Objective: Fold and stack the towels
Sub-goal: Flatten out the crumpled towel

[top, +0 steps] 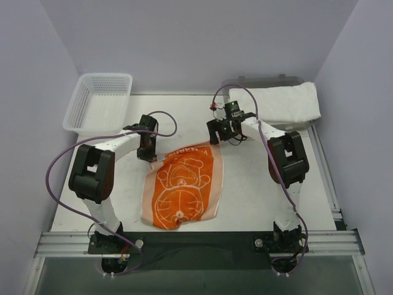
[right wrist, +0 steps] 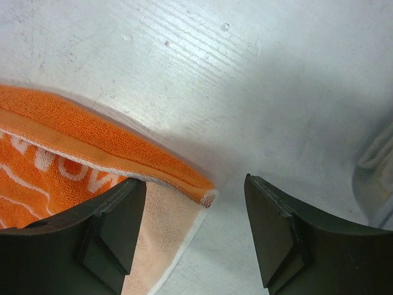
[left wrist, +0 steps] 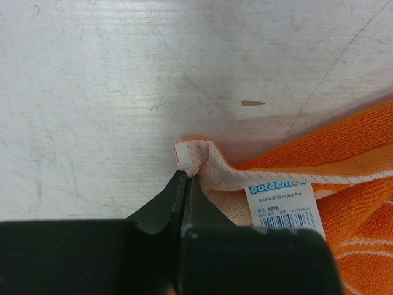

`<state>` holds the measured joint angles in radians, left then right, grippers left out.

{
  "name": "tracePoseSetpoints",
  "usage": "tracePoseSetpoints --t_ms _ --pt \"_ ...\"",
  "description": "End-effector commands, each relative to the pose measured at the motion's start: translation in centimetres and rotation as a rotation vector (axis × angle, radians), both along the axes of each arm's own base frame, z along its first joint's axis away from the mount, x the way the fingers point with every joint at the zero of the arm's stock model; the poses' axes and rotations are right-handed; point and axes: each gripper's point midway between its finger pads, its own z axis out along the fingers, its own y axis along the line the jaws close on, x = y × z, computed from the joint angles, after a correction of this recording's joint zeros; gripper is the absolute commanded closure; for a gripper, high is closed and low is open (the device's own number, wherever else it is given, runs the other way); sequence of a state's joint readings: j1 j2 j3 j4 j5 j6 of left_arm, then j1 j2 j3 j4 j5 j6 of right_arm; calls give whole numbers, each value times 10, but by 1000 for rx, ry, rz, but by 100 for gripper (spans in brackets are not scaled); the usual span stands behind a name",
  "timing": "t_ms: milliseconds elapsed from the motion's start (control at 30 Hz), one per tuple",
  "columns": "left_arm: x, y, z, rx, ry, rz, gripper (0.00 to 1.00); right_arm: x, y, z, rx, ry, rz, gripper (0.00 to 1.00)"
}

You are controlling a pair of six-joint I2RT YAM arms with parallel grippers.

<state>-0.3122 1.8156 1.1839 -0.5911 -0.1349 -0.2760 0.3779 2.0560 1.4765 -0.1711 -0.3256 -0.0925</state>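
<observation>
An orange-and-white towel (top: 183,187) with a cartoon cat face lies folded in the middle of the table. My left gripper (top: 147,155) is at its far left corner. In the left wrist view the jaws (left wrist: 186,178) are shut on the towel's white hem corner (left wrist: 195,157), beside a printed label (left wrist: 284,206). My right gripper (top: 216,135) hovers over the far right corner. It stands open (right wrist: 196,179), and the towel's folded corner (right wrist: 202,195) lies loose on the table between the fingers. A folded white towel (top: 288,101) rests at the back right.
A white mesh basket (top: 98,101) stands at the back left. A grey translucent tray (top: 258,80) under the white towel sits at the back right. Purple cables loop from both arms. Bare table (top: 258,184) lies right of the orange towel.
</observation>
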Motion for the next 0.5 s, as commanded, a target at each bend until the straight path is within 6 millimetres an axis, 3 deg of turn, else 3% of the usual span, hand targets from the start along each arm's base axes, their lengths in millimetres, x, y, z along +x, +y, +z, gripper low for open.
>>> tracePoseSetpoints --t_ms 0,200,300,367,467 --pt "9 3 14 5 -51 -4 100 9 8 1 84 30 -12 35" --pt "9 4 14 11 -54 -5 100 6 8 -9 100 62 -12 42" --pt "9 4 14 13 -54 -4 100 5 7 -12 125 74 -14 48" --pt "10 5 14 15 -57 -3 100 4 8 -13 151 84 -14 60" --pt "12 5 15 17 -68 -4 100 7 10 -10 178 86 -10 62"
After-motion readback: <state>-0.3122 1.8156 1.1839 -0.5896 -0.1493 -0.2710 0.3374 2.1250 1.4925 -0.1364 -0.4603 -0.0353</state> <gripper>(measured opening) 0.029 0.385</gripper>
